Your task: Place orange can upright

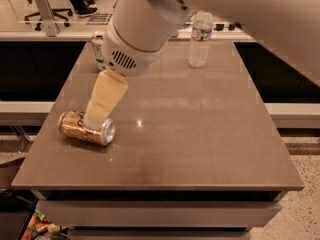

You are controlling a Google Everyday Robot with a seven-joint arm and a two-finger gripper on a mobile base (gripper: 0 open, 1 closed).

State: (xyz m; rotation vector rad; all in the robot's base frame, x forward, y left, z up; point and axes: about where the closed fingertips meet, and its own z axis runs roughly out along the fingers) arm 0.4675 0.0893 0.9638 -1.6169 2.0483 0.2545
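Orange can (75, 128) lies on its side. My arm (142, 26) slants down, gripper (96, 119) just above it; its opening I can't tell.

Your orange-gold aluminium drink can (74, 128) lies on its side, not upright.
You'll find it near the left edge of the grey tabletop (200, 134), toward the front, with pale swirly markings on its body and one silver end facing right. The cream end effector (96, 120) is at its upper side, partly covering it.
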